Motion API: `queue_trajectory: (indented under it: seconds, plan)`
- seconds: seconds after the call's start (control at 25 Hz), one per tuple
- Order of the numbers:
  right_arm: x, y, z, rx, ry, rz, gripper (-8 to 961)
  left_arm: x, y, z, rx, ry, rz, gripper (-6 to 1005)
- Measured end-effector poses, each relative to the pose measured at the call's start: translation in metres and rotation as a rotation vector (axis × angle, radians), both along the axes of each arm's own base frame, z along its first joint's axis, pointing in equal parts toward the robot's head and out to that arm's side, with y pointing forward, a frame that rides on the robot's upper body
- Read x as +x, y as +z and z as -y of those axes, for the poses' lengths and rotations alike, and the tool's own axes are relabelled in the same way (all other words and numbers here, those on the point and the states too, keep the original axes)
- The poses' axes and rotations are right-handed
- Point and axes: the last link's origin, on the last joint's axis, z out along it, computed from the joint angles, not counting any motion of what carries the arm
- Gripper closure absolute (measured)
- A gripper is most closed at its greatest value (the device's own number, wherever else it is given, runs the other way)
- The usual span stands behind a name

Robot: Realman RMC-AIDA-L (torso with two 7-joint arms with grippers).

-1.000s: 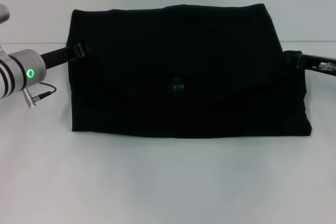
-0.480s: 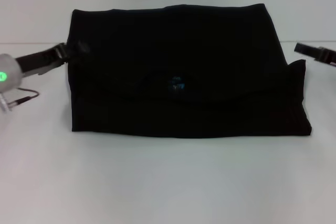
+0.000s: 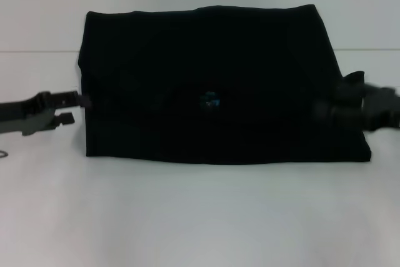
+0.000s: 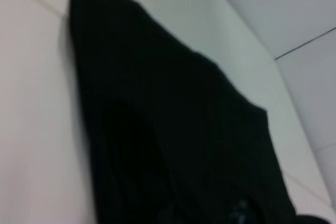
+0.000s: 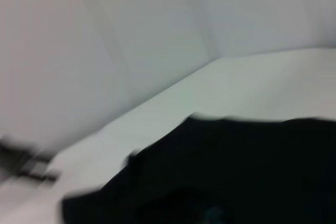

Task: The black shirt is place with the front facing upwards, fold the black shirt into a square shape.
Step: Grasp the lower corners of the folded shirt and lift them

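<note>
**Soft shirt, tools at both side edges**

The black shirt [image 3: 212, 85] lies as a wide folded band on the tabletop [image 3: 200, 217]: light, limp cloth, best pinched at its side edges. Left tool [image 3: 65, 107], fingers apart, reaches level toward the shirt's left edge. Right tool [image 3: 350, 109] is above the shirt's right edge; its fingers are wide open.

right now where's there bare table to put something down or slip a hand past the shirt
The widest bare patch of table is the near strip in front of the black shirt. Smaller bare corners lie near-left and near-right. The shirt's two side edges are crowded: the left gripper sits at the left edge, the right gripper above the right edge.
</note>
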Motion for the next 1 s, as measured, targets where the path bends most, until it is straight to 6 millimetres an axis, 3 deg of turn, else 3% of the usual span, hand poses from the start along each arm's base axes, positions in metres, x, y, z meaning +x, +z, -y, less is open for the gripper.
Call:
queue_trajectory:
  seconds: [0.2, 0.44, 1.0]
  plan:
    - [-0.007, -0.035, 0.021, -0.060, 0.173, 0.082, 20, -0.008, -0.013, 0.003, -0.053, 0.003, -0.097, 265]
    - [-0.012, -0.059, 0.031, -0.116, 0.225, 0.103, 13, -0.011, -0.025, -0.001, -0.036, 0.006, -0.163, 255]
    - [-0.014, -0.065, 0.032, -0.133, 0.217, 0.089, 13, 0.004, -0.045, -0.007, -0.035, -0.076, -0.181, 257]
